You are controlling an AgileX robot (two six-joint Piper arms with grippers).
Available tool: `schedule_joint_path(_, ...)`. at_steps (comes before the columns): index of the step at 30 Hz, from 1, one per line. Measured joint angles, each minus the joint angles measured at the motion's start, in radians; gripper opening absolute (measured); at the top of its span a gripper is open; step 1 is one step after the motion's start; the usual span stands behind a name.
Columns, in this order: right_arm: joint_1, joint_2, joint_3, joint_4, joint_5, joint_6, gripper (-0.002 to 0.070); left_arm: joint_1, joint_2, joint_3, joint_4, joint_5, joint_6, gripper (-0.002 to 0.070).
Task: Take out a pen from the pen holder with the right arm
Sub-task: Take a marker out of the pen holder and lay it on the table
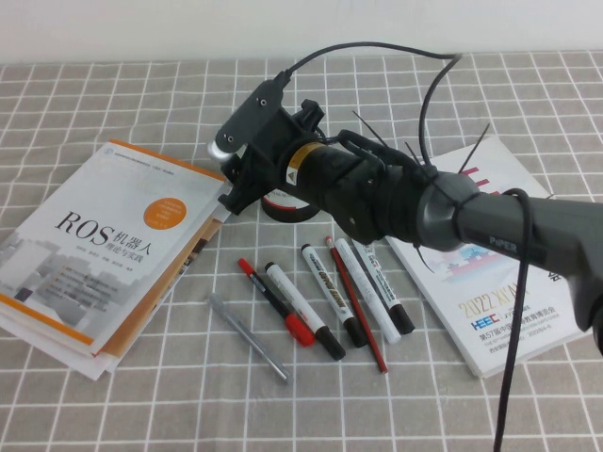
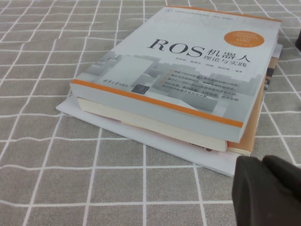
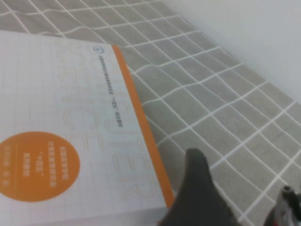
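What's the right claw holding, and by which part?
Nothing. The right claw hangs open over the ROS book; the left claw sits near the same book, nothing seen in it.

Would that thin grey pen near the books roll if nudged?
Probably: the grey pen looks round and slim, so a sideways nudge may roll it. It seems stiff, not floppy. Right gripper hangs open by the ROS book; left gripper sits near that book's corner.

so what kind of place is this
probably a lab or office desk: ROS textbooks, loose pens, checked cloth. right gripper open above their edge, left gripper low beside them
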Motion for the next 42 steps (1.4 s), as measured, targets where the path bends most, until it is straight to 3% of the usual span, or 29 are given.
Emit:
schedule_joint_path(11,-0.001,0.02,-0.04,0.007,0.068,-0.002,0.0368,0.0,0.0,0.0,0.0,0.0,0.0,-0.0003)
schedule_joint_path(20,-0.013,0.02,-0.04,0.009,0.102,-0.004,0.0214,0.0,0.0,0.0,0.0,0.0,0.0,-0.0003)
schedule_joint_path(30,-0.013,0.02,-0.046,0.009,0.1,-0.01,0.0095,0.0,0.0,0.0,0.0,0.0,0.0,-0.0003)
schedule_joint_path(42,-0.019,0.02,-0.047,0.007,0.091,-0.019,0.007,0.0,0.0,0.0,0.0,0.0,0.0,-0.0003)
